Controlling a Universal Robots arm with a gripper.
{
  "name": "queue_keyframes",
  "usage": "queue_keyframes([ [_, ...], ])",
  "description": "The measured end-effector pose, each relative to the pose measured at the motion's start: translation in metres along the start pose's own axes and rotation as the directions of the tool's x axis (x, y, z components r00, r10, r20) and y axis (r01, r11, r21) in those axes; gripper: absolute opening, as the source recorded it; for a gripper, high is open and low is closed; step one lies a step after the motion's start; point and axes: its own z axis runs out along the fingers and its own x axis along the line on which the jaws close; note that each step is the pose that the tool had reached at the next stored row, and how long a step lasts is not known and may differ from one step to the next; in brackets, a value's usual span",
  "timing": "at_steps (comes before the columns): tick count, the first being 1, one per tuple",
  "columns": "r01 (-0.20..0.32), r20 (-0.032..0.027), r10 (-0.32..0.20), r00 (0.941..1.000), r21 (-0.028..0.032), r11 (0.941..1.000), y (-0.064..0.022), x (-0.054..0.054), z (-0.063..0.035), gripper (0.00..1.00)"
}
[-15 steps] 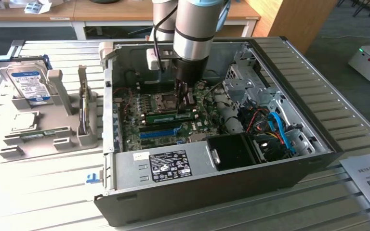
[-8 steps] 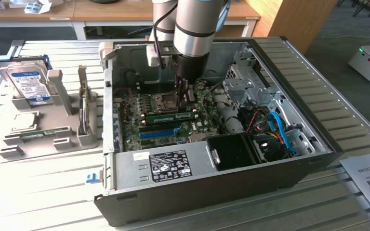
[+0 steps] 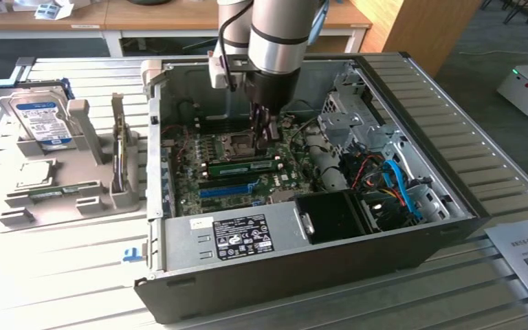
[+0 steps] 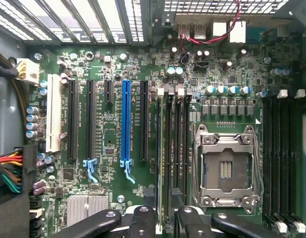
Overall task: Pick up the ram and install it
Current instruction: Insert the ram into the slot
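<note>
Ram (image 3: pixel 58 192): thin green strip with a pale label patch, standing on its long edge between holder blocks of the grey tray (image 3: pixel 85 124) on the table (image 3: pixel 62 275). It is near the upright hard drive (image 3: pixel 39 117) and well apart from the arm. Chips too small to make out. Claw (image 3: pixel 265 134) hangs inside the open case (image 3: pixel 337 265), fingers (image 4: pixel 143 223) apart and gripping nothing, above the black memory slots (image 4: pixel 178 148) beside the bare CPU socket (image 4: pixel 224 166). Another green stick (image 3: pixel 242 167) stands seated in the board below it.

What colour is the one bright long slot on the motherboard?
Blue: the slot shows best in the wrist view.
</note>
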Motion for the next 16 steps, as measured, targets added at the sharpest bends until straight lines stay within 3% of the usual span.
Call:
queue_keyframes([
  [16,0.000,0.0001,0.000,1.0000,0.0000,1.0000,0.0006,0.000,-0.0199,0.25],
])
